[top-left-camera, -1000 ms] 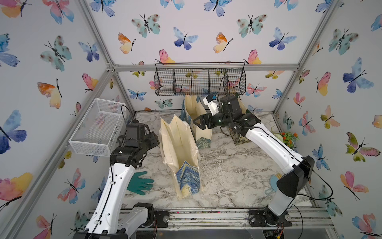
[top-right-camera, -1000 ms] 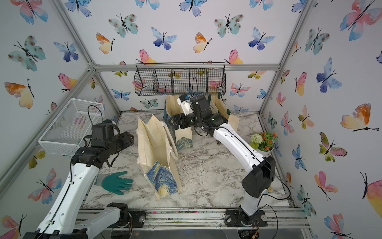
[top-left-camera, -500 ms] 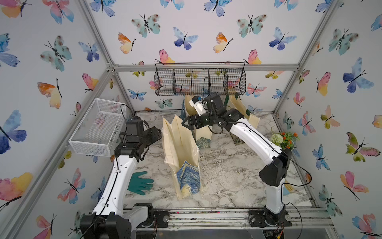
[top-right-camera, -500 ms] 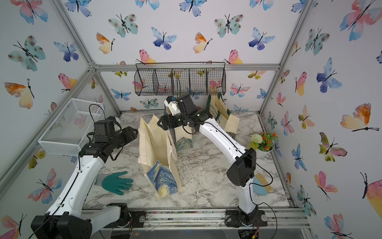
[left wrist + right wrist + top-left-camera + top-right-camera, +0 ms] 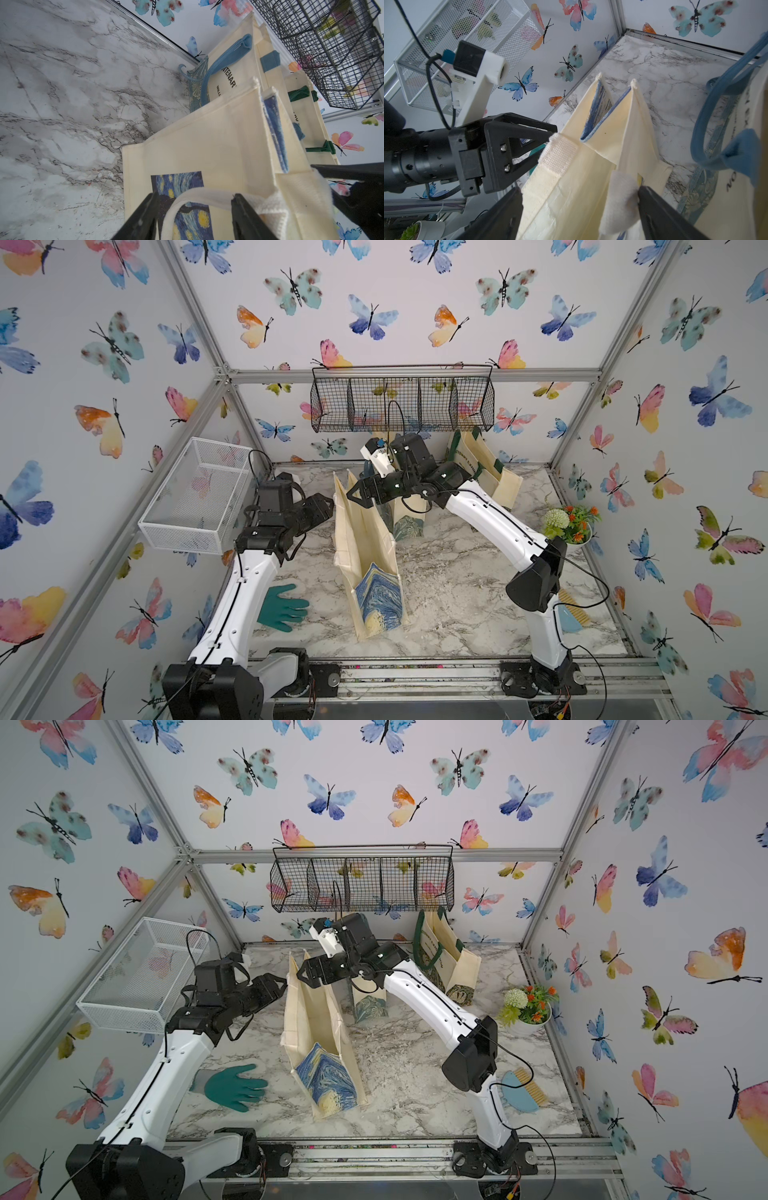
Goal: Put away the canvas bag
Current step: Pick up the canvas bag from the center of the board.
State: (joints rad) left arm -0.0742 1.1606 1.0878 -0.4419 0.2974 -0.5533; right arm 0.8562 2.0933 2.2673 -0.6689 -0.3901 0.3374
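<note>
canvas bag (image 5: 361,539) (Starry Night print) stands upright mid-frame on the marble bench (image 5: 449,580) in both top views, mouth open at the top. Not put away yet.

left gripper (image 5: 328,508): comes in from the left of frame, at the bag's top rim on its far end. Jaws partly apart. In the left wrist view the bag's white handle (image 5: 207,196) arches between the two fingers (image 5: 143,216), with one fingertip touching the strap. No clamp on anything that I can see.

right gripper (image 5: 355,501): reaches over from the upper right. Jaws spread wide, straddling the bag's mouth from above. In the right wrist view both bag walls sit between the fingers (image 5: 660,214), one of which lies against the fuzzy velcro patch (image 5: 618,197). The rough velcro strip (image 5: 560,153) on the opposite wall is right at the left jaws' tips. No pinch visible.

Rest:
- blue-handled tote (image 5: 405,526) upright just behind the bag
- green-handled tote (image 5: 494,481) upright further right, by the back wall
- green glove (image 5: 282,608) flat on the bench, lower left, beside the left arm
- flower pot (image 5: 571,526) near the bench's right edge
- white mesh basket (image 5: 183,533) on the left wall
- black wire basket (image 5: 403,406) on the back wall, above the totes
</note>
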